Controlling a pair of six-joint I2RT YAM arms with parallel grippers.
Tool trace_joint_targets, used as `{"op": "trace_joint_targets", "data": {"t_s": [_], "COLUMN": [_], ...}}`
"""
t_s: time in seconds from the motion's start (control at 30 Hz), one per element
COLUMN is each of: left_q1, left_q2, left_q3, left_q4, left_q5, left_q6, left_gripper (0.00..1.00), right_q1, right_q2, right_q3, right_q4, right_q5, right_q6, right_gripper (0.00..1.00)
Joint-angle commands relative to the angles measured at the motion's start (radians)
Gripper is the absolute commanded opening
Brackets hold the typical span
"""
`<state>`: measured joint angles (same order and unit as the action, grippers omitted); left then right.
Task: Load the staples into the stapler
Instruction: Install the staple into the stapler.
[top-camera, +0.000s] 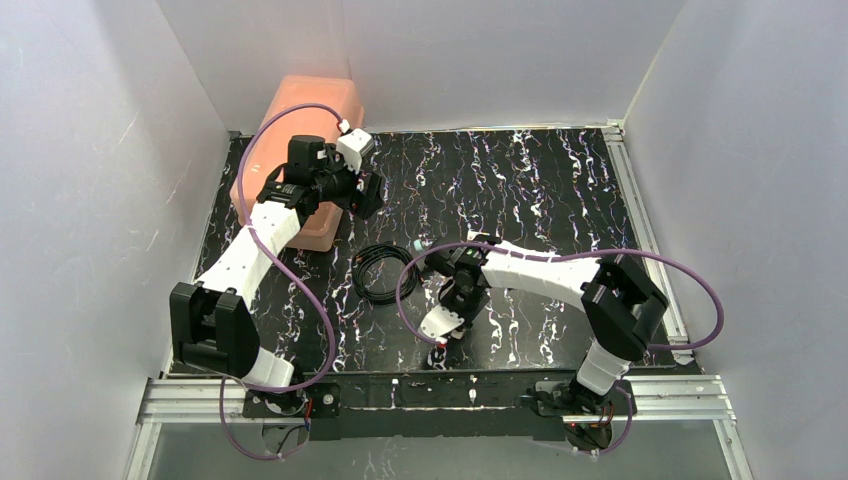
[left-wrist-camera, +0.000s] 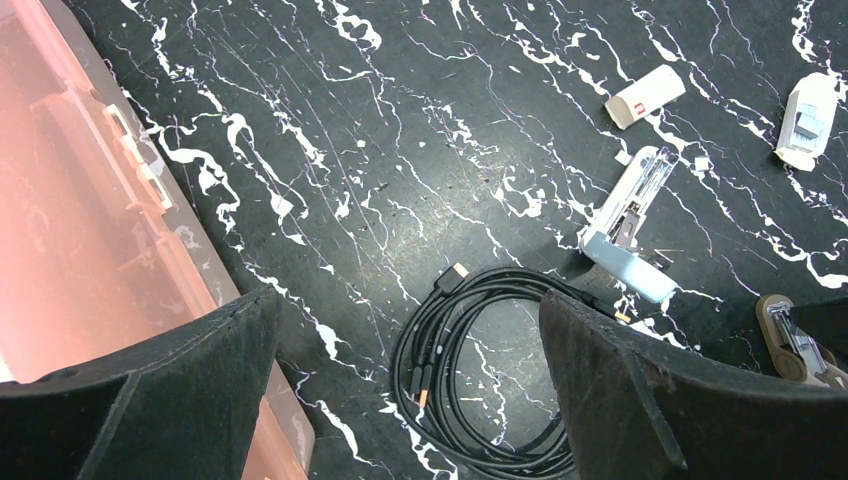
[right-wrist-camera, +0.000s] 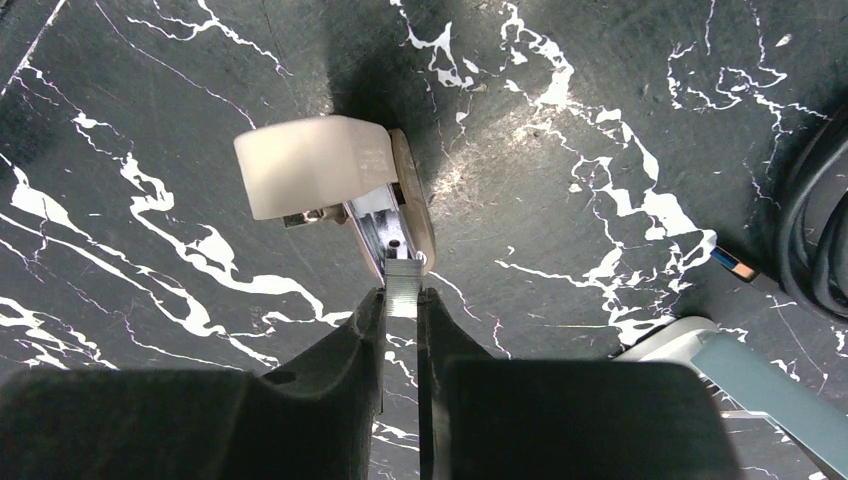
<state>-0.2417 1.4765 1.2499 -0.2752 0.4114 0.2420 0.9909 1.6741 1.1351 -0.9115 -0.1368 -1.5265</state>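
Observation:
My right gripper (right-wrist-camera: 402, 292) is shut on the staples (right-wrist-camera: 402, 283), a short ribbed silvery strip sticking out past its fingertips. The strip's far end meets the silver channel of a small stapler-like object (right-wrist-camera: 315, 165) with a raised white top and a tan base. The stapler (left-wrist-camera: 628, 245), light blue with its silver channel swung open, lies on the black marbled table just right of a cable coil. Its blue edge (right-wrist-camera: 745, 380) shows beside my right fingers. My left gripper (left-wrist-camera: 408, 300) hangs open high above the coil, holding nothing.
A pink bin (top-camera: 300, 140) stands at the back left, close to my left arm. The black cable coil (left-wrist-camera: 490, 370) lies mid-table. A white box with a red mark (left-wrist-camera: 645, 97) and a small white block (left-wrist-camera: 810, 120) lie beyond the stapler. White walls enclose the table.

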Motion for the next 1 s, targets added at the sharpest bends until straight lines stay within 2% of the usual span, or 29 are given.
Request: {"op": "trace_joint_targets", "data": {"t_s": [0.0, 0.97], "left_q1": [0.008, 0.013], "left_q2": [-0.028, -0.03], "left_q3": [-0.01, -0.017], "left_q4": [0.01, 0.017], "left_q5": [0.024, 0.029], "left_q6": [0.003, -0.006], "left_gripper": [0.98, 0.99], "right_q1": [0.005, 0.015], "right_q2": [0.001, -0.004], "right_q3": [0.044, -0.035], "right_q4": [-0.032, 0.009], "right_q5": [-0.001, 0.036], "right_q6": [-0.026, -0.024], "right_gripper": [0.11, 0.1]}}
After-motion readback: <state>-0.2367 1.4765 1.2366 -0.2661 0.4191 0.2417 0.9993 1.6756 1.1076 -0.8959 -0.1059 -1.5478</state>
